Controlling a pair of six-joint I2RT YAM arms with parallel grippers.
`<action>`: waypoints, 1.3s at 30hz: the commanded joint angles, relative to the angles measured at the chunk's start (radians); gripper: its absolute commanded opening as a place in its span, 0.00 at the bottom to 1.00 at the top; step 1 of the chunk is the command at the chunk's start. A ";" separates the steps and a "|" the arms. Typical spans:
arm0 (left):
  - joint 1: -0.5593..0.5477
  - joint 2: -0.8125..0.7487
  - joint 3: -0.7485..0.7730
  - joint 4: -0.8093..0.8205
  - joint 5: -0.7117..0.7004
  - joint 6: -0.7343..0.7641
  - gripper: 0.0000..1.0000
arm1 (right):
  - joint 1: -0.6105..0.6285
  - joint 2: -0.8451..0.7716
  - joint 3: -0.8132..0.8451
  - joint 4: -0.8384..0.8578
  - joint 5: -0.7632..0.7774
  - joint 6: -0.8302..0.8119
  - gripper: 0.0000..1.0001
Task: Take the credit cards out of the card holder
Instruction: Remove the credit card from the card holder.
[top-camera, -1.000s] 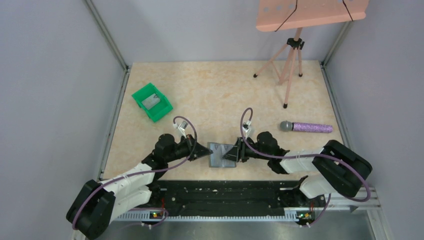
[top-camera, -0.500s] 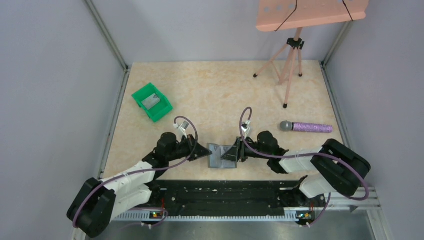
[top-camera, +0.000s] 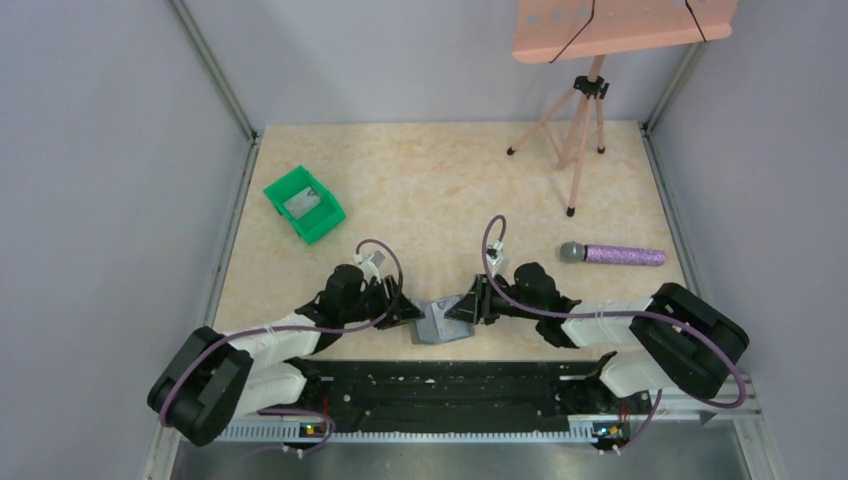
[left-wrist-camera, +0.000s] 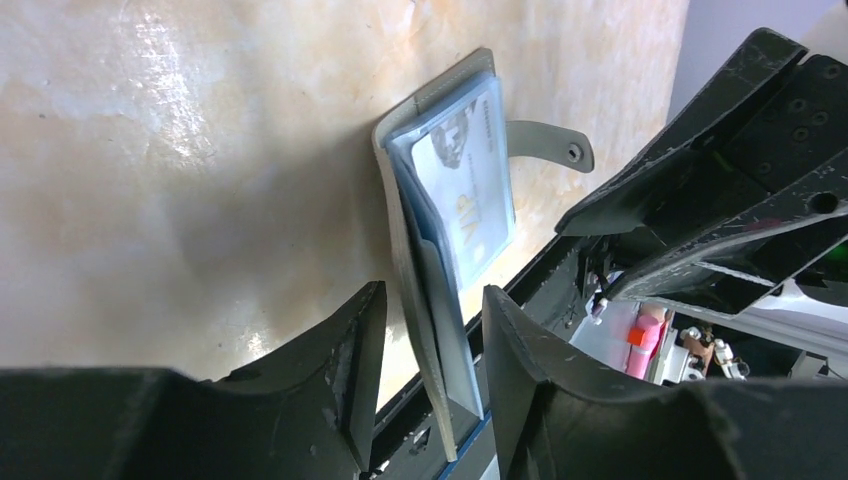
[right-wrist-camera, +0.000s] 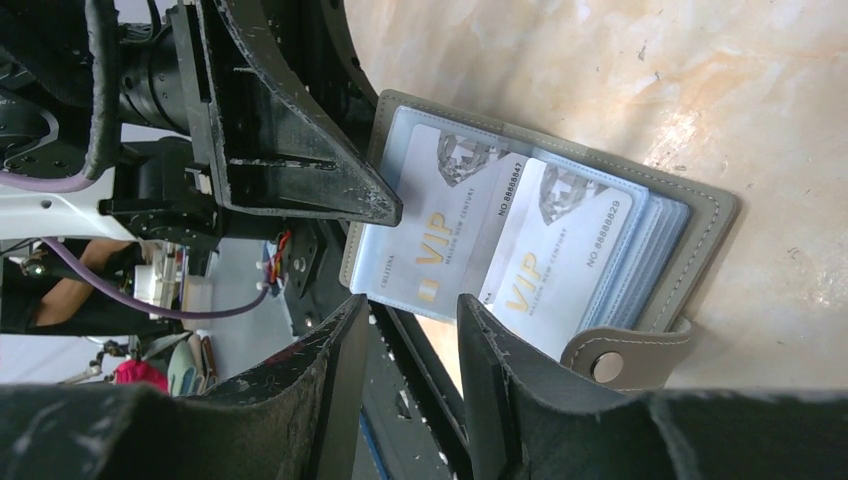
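The grey card holder (top-camera: 440, 325) lies near the table's front edge, between both grippers. In the right wrist view it (right-wrist-camera: 690, 215) is open and shows two white VIP cards (right-wrist-camera: 440, 235) in clear sleeves, with its snap tab (right-wrist-camera: 620, 360) hanging beside my finger. My left gripper (top-camera: 408, 312) is open, and the holder's raised half (left-wrist-camera: 450, 200) stands edge-on between its fingers (left-wrist-camera: 360, 345). My right gripper (top-camera: 462, 308) is open and empty (right-wrist-camera: 412, 330) at the cards' near edge. The left gripper's finger (right-wrist-camera: 300, 170) touches the holder's far flap.
A green bin (top-camera: 303, 203) with a grey item inside stands at the back left. A purple microphone (top-camera: 612, 254) lies at the right. A pink tripod stand (top-camera: 578, 130) is at the back right. The black base rail (top-camera: 440, 385) runs just in front of the holder.
My left gripper has moved down onto the holder's left half, which has lifted and folded inward, so the holder looks narrower. The right gripper has stayed put.
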 joint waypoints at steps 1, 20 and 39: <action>-0.003 0.021 0.032 0.039 0.002 0.026 0.46 | -0.009 -0.010 0.026 0.017 0.012 -0.020 0.38; -0.003 -0.040 0.006 0.161 0.045 -0.049 0.00 | -0.009 0.110 0.059 0.178 -0.105 0.018 0.38; -0.004 -0.092 -0.045 0.335 0.117 -0.113 0.00 | -0.020 0.207 0.032 0.326 -0.119 0.051 0.44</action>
